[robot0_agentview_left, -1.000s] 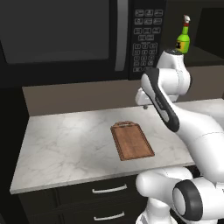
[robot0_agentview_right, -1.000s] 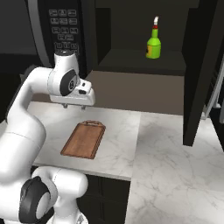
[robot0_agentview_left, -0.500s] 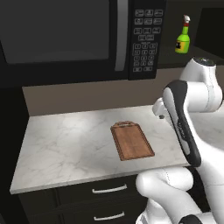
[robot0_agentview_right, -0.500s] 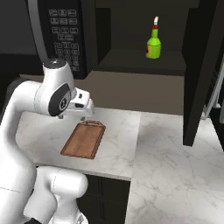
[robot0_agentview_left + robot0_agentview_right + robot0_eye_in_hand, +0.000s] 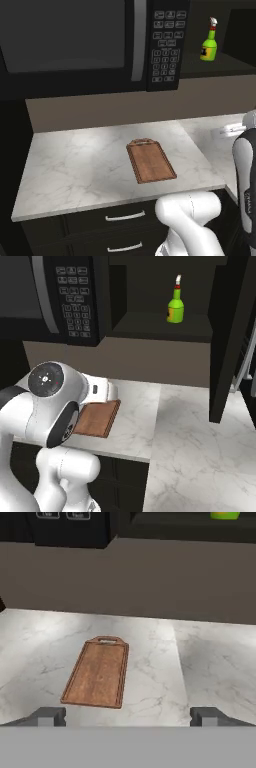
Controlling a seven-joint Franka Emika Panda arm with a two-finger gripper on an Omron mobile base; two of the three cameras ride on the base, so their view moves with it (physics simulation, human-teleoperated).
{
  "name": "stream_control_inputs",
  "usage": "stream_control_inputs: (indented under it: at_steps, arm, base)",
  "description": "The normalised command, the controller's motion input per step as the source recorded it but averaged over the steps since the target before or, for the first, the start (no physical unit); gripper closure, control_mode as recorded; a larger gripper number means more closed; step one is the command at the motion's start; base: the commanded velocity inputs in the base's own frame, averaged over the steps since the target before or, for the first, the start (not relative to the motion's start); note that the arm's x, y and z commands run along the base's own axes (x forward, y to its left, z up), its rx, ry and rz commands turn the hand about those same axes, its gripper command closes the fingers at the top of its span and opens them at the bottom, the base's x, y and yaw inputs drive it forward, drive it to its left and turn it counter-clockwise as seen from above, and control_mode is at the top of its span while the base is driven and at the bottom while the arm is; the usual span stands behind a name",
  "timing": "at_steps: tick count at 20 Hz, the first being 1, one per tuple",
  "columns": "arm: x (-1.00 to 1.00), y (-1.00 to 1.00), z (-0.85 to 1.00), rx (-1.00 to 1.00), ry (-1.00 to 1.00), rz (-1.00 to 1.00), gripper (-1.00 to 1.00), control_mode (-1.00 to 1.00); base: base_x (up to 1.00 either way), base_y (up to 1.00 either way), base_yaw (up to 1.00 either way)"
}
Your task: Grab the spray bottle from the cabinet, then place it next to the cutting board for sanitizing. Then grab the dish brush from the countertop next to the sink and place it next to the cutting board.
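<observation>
My gripper hangs empty, fingers spread wide, high over the countertop. The spray bottle stands upright on the cabinet shelf, ahead, at about my gripper's height; I need to keep level and approach its body squarely.

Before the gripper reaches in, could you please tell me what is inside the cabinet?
The spray bottle stands upright on the cabinet shelf, alone as far as visible; the dark back corners cannot be made out.
</observation>
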Motion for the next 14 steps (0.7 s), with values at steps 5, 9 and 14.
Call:
stream_control_inputs:
  at_steps: [5,9,14]
  arm:
    - [-0.47,-0.50,0.89,0.01,-0.36,0.00,-1.00,-1.00]
    - [-0.11,-0.35,0.86,0.01,-0.45,0.00,-1.00,-1.00]
    - [0.00,-0.16,0.59,0.02,-0.56,0.00,-1.00,-1.00]
  base:
    - [0.00,0.00,0.00]
    - [0.00,0.00,0.00]
    - [0.00,0.00,0.00]
